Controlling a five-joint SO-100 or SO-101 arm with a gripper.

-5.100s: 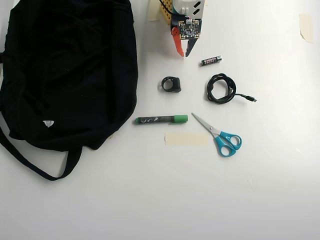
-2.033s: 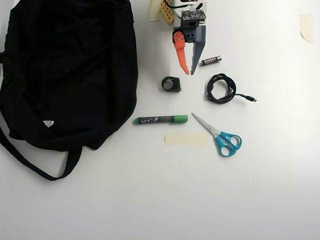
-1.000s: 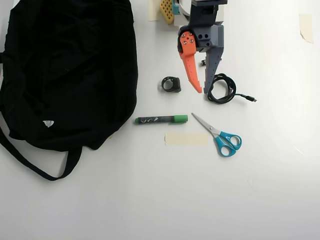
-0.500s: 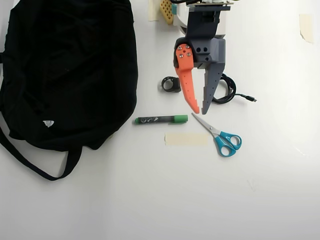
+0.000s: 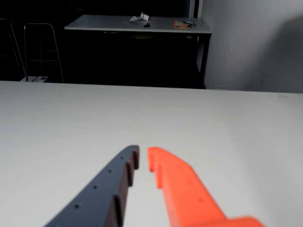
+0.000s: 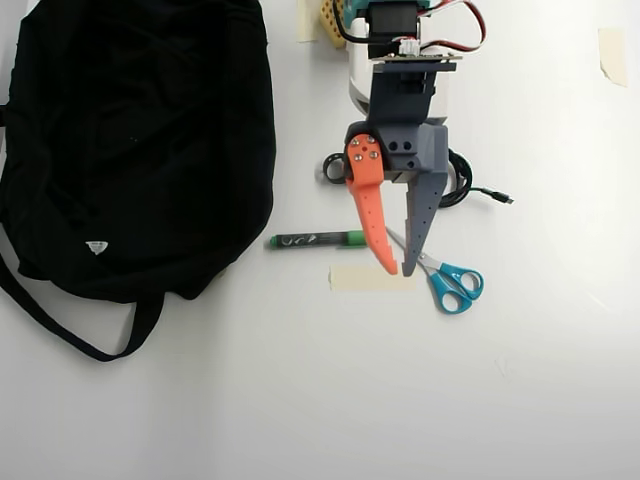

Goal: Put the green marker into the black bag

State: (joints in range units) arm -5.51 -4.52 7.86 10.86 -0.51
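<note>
End effector (image 6: 397, 270) hung over the green marker's (image 6: 310, 239) cap end, fingers slightly apart and empty, probably lining up a grasp. Marker lay flat on the bench (image 6: 300, 400), just right of the black bag (image 6: 130, 140)

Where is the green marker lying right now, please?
In the overhead view the green marker lies mid-table, just right of the black bag, its cap end hidden under the gripper.
</note>
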